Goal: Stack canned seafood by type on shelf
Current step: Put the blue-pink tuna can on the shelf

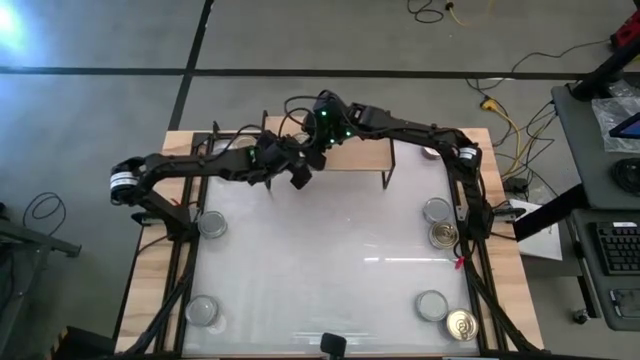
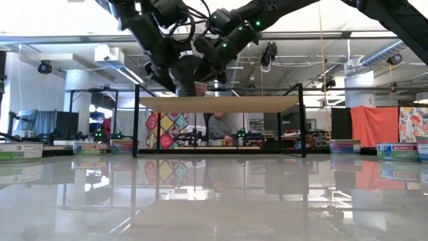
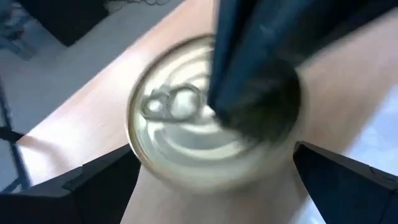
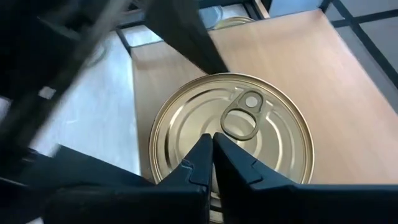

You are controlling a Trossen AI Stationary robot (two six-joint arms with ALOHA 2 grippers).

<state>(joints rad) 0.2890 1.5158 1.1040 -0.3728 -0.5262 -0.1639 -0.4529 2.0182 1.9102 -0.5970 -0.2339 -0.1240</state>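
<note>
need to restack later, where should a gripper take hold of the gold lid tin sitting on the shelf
Take the gold lid tin by its round side wall, coming straight down with the fingers straddling the rim. It lies flat on the shelf, lid up, short and wide; the pull ring lies flush, so it offers no hold.

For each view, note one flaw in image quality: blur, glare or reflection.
Left wrist view: the gold-lidded tin is smeared by blur. Low view: the glossy table mirrors the shelf. High view: glare streaks on the table. Right wrist view: the other gripper at the left is blurred.
</note>
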